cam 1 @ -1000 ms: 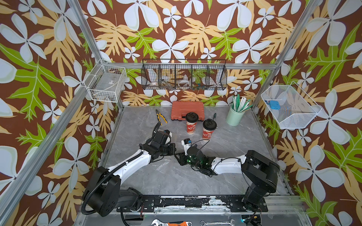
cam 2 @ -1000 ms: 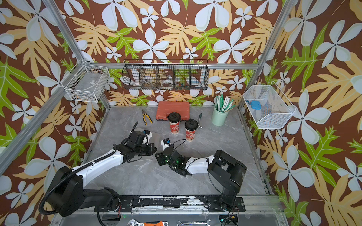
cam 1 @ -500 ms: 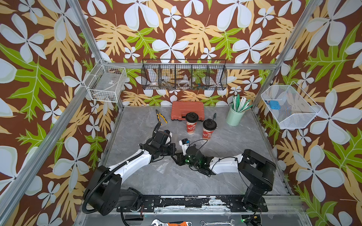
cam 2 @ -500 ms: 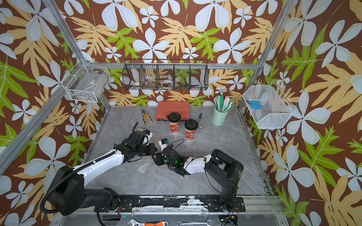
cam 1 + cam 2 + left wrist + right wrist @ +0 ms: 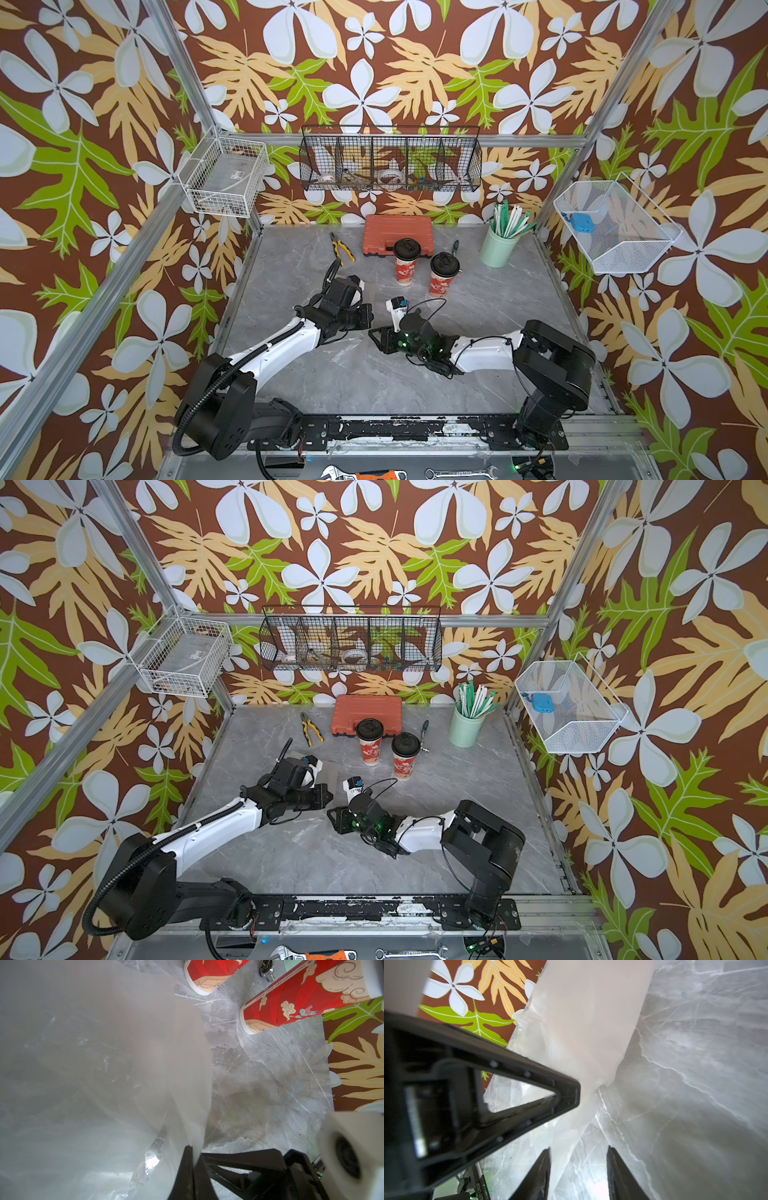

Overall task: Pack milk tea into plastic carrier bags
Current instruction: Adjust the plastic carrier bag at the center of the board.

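Clear, crinkly plastic carrier bag (image 5: 99, 1059) mid-counter (image 5: 498, 316), pinched tight in the left claw (image 5: 193, 1157). The right claw (image 5: 578, 1153) stands partly open around its film. Two red, black-lidded milk tea cups (image 5: 406, 266) stand upright near the back edge.

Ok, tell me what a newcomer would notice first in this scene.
The loud floral wallpaper wraps every wall of the cell. On the grey table, two red milk tea cups with black lids stand upright in front of an orange case at the back. At mid-table the arms meet tip to tip. The left end effector pinches a clear carrier bag, and the right end effector is open around its film.
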`<action>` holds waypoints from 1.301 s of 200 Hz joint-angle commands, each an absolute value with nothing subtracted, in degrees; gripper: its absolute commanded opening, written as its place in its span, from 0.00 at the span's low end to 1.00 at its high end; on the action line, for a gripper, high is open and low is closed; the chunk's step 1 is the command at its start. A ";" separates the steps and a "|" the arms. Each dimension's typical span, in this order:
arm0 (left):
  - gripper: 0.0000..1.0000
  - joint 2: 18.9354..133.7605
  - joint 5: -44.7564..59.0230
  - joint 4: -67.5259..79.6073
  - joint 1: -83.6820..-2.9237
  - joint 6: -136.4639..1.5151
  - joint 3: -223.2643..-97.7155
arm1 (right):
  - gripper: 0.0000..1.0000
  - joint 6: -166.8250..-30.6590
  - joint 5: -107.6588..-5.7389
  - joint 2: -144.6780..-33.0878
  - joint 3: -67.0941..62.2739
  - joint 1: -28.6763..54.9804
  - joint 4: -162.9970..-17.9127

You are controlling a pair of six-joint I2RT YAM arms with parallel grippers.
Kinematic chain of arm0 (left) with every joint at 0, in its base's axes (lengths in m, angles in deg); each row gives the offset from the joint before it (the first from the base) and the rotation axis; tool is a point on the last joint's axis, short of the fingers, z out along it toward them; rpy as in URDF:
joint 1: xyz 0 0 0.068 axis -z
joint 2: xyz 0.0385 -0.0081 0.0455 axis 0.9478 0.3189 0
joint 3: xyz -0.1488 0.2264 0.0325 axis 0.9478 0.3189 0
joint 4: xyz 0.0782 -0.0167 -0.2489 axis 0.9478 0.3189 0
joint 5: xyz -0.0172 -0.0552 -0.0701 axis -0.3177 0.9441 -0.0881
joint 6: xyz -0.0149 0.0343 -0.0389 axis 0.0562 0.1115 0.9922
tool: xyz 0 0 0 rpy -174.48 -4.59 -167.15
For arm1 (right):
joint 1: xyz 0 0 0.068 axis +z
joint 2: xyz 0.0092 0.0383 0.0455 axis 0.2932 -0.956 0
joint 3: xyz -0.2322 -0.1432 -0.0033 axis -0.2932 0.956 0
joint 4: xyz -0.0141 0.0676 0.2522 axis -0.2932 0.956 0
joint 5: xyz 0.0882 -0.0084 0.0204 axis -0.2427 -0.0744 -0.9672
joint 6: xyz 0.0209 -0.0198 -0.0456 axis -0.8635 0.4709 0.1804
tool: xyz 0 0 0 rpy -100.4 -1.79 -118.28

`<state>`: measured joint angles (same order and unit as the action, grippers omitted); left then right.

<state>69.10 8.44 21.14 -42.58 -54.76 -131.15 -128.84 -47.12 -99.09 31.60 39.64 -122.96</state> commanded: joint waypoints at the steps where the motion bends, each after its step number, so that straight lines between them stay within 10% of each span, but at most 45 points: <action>1: 0.00 68.90 7.40 21.19 -42.49 -54.73 -131.64 | 0.45 -128.53 -47.26 -97.09 32.59 39.73 -125.64; 260: 0.00 69.14 7.41 22.09 -42.49 -54.92 -132.57 | 0.35 -129.53 -46.51 -100.97 28.77 39.68 -122.03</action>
